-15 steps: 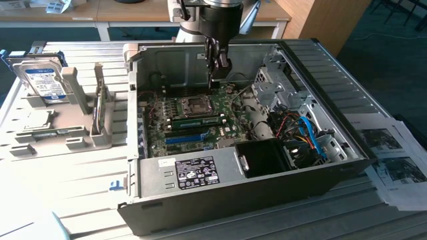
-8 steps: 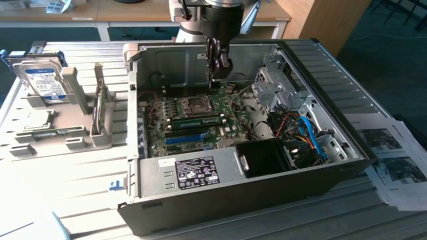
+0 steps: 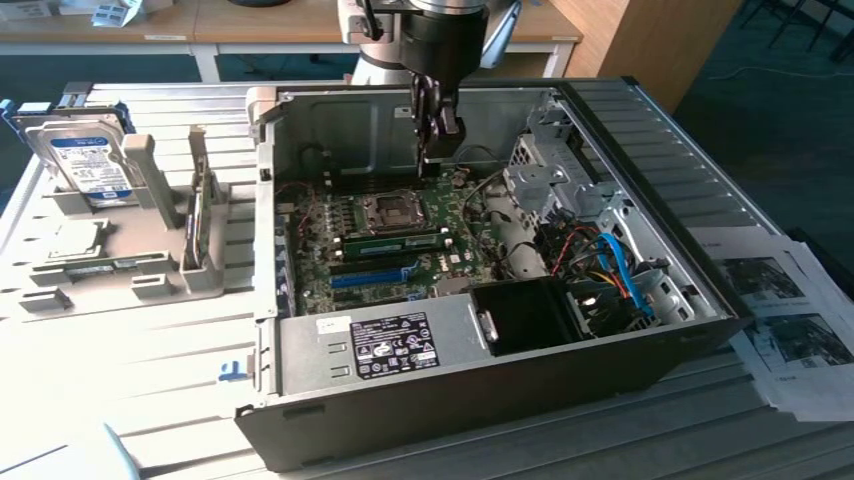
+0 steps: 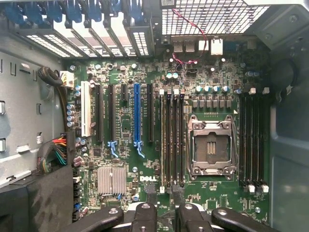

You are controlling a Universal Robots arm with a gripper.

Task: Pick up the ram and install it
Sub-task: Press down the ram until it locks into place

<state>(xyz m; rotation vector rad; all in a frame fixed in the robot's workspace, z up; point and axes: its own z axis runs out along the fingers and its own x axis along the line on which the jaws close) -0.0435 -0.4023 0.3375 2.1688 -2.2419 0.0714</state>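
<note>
Green ram point(image 3: 394, 243) is found lying on the motherboard point(image 3: 311, 272), just beside the processor socket point(image 3: 396, 208). The gripper point(image 3: 437, 148) is held open and empty above it, inside the case point(image 3: 467, 400), apart from every wall.

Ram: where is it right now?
Exterior view: the ram sits on the motherboard inside the open case, between the CPU socket and the blue slot.
</note>
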